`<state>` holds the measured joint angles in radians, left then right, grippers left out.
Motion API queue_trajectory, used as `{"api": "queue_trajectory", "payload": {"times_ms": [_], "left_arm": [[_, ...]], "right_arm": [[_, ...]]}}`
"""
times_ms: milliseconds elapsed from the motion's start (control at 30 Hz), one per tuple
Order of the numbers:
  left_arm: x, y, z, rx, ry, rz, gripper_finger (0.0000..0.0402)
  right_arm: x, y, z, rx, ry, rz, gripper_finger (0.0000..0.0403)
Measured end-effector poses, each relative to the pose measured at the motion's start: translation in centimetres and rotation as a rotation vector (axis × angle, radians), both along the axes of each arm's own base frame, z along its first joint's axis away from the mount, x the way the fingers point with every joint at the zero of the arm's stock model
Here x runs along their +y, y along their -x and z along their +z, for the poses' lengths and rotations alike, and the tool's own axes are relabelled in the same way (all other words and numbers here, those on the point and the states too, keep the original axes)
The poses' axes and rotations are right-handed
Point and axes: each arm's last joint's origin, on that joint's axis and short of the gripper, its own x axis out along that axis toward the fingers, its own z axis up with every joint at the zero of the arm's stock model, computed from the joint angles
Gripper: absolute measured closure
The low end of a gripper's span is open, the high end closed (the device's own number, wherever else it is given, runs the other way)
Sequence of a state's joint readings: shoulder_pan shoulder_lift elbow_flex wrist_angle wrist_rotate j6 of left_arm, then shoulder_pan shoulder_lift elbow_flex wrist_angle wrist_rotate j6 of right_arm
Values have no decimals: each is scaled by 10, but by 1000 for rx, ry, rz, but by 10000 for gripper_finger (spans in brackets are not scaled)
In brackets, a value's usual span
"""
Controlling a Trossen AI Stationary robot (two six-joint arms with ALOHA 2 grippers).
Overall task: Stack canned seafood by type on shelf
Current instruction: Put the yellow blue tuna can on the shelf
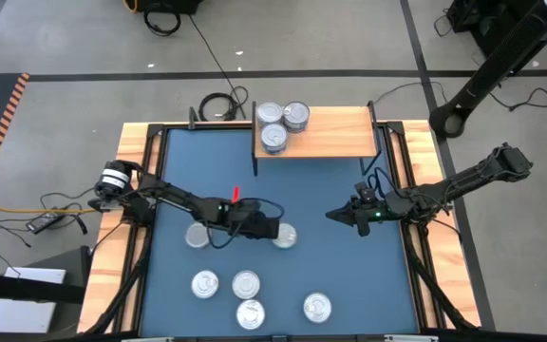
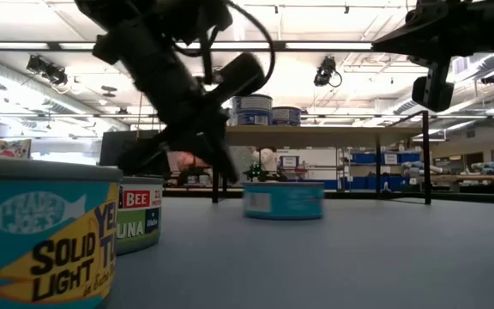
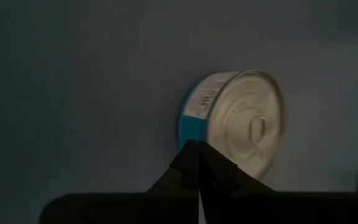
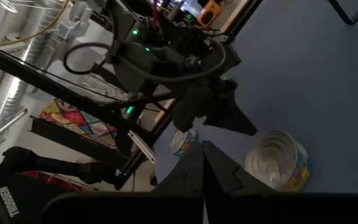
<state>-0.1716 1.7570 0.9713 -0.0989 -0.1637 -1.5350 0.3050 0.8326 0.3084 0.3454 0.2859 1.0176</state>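
Left claw closed beside a lone tin at mid-tabletop

The left claw [image 1: 272,228], fingers pinched together on nothing, sits just at 9 o'clock of a teal-labelled tin [image 1: 285,236]; the shelf [image 1: 330,133] at 12 o'clock carries at least four tins. The right claw [image 1: 335,216], also closed and empty, waits toward 3 o'clock. Risk: advancing with the fingers closed would shove the tin aside rather than grip it.

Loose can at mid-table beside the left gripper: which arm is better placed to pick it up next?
Left. The left gripper, shut, points at that can from right beside it. The right gripper, also shut, hangs farther off, nearer the shelf.
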Motion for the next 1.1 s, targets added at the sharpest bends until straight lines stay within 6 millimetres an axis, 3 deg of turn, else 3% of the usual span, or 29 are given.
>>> {"api": "queue_trajectory", "payload": {"times_ms": [267, 433, 533, 633, 833, 1100], "left_arm": [[22, -29, 9, -47, -76, -28, 402], [25, -14, 44, 31, -147, -85, 402], [26, 1, 70, 15, -176, -101, 402], [23, 6, 84, -34, -165, -153, 402], [10, -3, 71, -217, -104, -258, 402], [0, 9, 42, -436, 18, -172, 402]], "right_arm": [[-1, 0, 1, -7, 25, -17, 402], [-1, 0, 4, -40, 18, -27, 402], [-1, 0, 5, -42, 17, -27, 402], [-1, 0, 5, -47, 16, -27, 402], [-1, 0, 11, -102, -2, -28, 402], [-1, -1, 15, -144, -4, -32, 402]]}}
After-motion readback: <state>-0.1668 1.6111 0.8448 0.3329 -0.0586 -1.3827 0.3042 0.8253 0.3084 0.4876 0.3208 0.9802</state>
